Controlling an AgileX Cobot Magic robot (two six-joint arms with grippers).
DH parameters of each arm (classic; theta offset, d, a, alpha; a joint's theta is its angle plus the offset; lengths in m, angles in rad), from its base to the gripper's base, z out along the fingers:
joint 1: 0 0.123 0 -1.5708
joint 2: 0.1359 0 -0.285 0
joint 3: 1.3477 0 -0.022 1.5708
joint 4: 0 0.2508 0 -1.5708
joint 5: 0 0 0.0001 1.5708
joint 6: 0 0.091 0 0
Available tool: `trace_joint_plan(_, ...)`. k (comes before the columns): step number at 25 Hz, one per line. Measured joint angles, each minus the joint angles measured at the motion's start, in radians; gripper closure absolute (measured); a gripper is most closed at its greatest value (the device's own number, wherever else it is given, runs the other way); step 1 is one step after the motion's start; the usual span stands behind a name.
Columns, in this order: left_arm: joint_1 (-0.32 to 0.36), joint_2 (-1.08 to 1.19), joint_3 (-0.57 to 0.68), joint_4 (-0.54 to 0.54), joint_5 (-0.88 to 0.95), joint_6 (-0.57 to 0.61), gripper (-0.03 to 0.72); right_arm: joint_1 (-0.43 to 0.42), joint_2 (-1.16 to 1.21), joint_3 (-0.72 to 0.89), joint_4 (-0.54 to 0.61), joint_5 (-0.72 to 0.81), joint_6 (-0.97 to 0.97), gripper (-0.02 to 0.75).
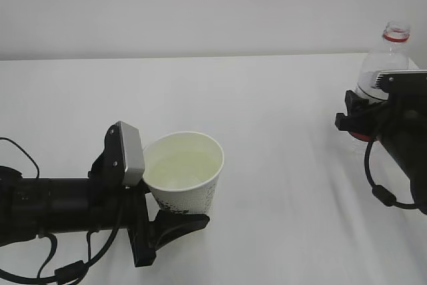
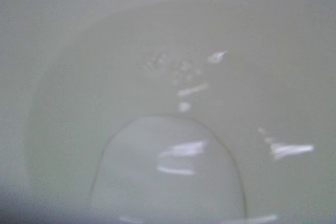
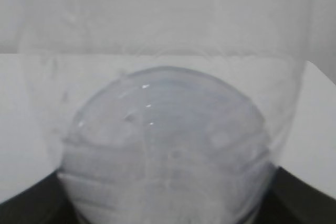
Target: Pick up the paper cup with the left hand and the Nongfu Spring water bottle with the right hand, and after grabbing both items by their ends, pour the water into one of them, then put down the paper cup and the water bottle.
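The paper cup (image 1: 184,177) stands upright at the lower left, white with dark grey print, and holds a pale pool of water (image 1: 179,168). My left gripper (image 1: 188,210) is shut on its lower part; one black finger (image 1: 179,225) shows in front, the other is hidden behind the cup. The left wrist view is filled by the cup's cream inside (image 2: 79,77) and the water (image 2: 168,177). At the far right the Nongfu Spring water bottle (image 1: 387,65) stands upright, uncapped, and my right gripper (image 1: 363,121) is shut on its lower body. In the right wrist view the clear ribbed bottle (image 3: 168,150) fills the frame.
The white table (image 1: 280,118) runs back to a plain pale wall. Black cables (image 1: 377,185) loop under the right arm and trail beside the left arm (image 1: 47,205).
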Motion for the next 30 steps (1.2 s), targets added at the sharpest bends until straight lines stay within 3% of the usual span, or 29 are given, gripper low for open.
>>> trace_joint_plan(30,0.000,0.000,0.000,-0.023,0.002,0.000,0.178,0.000,0.086,-0.073,-0.039,-0.027,0.002,0.227)
